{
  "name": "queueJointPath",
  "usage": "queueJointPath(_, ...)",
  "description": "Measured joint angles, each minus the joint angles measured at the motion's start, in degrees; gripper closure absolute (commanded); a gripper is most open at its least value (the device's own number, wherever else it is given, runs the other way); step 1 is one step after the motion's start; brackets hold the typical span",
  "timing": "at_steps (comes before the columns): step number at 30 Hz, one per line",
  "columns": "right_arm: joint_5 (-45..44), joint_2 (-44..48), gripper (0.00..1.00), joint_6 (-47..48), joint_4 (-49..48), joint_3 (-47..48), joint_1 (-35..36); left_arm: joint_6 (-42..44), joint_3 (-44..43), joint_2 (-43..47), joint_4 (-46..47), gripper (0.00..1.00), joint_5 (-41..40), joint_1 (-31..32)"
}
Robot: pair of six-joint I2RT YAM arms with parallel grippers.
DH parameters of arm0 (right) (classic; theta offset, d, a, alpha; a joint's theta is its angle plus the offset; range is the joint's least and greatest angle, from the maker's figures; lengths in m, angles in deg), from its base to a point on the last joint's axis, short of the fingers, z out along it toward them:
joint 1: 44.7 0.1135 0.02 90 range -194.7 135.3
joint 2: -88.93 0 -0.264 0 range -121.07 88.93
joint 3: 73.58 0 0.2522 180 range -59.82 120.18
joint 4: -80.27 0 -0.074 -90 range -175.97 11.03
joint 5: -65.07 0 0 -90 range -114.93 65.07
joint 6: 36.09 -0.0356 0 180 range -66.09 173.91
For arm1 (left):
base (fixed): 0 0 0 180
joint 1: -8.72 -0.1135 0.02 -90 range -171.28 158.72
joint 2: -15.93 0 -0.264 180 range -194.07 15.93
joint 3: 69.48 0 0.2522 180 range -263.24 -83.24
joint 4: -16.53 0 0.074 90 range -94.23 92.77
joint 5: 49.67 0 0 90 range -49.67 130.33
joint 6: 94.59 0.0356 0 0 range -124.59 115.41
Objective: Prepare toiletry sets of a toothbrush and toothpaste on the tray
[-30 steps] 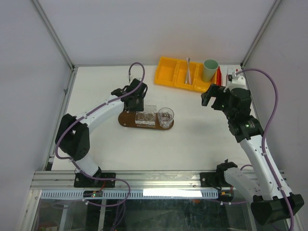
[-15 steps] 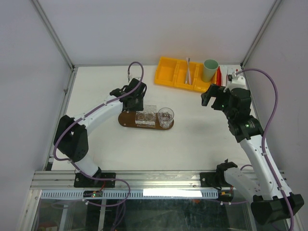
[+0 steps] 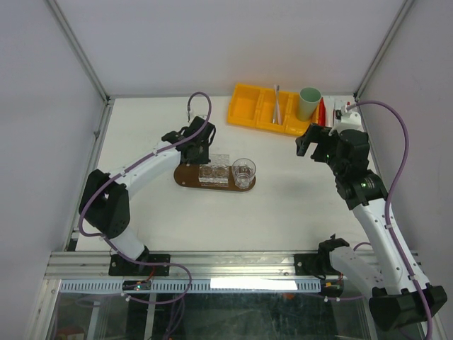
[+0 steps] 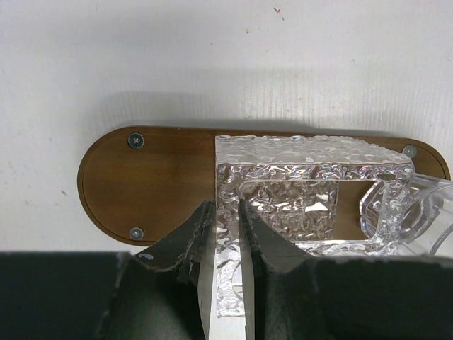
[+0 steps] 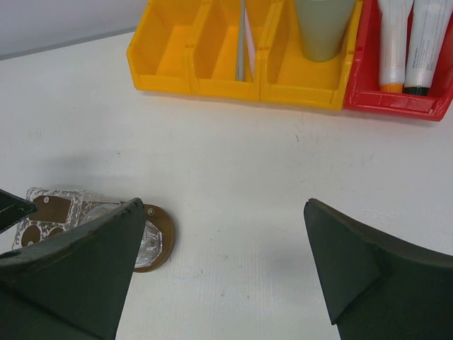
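Left wrist view: gripper empty above a glass holder, tray has no sets yet

The left gripper (image 4: 226,212) is slightly open above a clear, textured glass holder (image 4: 297,170); its two dark fingers hold nothing. The holder sits on the tray (image 4: 156,177), a dark brown oval board lying flat on the white table (image 3: 283,205). The tray's left end is bare wood with two screws showing. In the top view, a round clear glass (image 3: 243,172) stands on the tray's right end, just beside the holder.

The right gripper (image 5: 221,212) hangs wide open and empty above the table, well apart from the tray, facing the bins at the far edge.

Two toothbrushes stand in the yellow bin (image 5: 170,78) against a middle divider; which compartment they are in is unclear. A mint-green cup (image 5: 322,25) fills the bin's right compartment. Touching it on the right is a red bin (image 5: 396,103) holding two white tubes (image 5: 394,35) side by side.

By the look of it, the task is barely begun: no toothbrush and no tube is on the tray, so every set is left to fetch and place.

No brand, label or writing can be read; the tubes show only an orange and a dark band at their lower ends.
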Motion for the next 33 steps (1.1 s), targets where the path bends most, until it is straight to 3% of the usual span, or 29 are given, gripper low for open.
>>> queueJointPath(4,0.0,0.0,0.02,0.0,0.0,0.0,0.0,-0.17,0.02,0.02,0.0,0.69,-0.11,0.0)
queueJointPath(10,0.0,0.0,0.02,0.0,0.0,0.0,0.0,-0.39,0.11,0.61,-0.09,0.65,-0.44,-0.02)
queueJointPath(33,1.49,0.04,0.02,-0.04,1.09,0.02,0.0,1.53,-2.75,12.83,0.87,0.22,3.8,0.0)
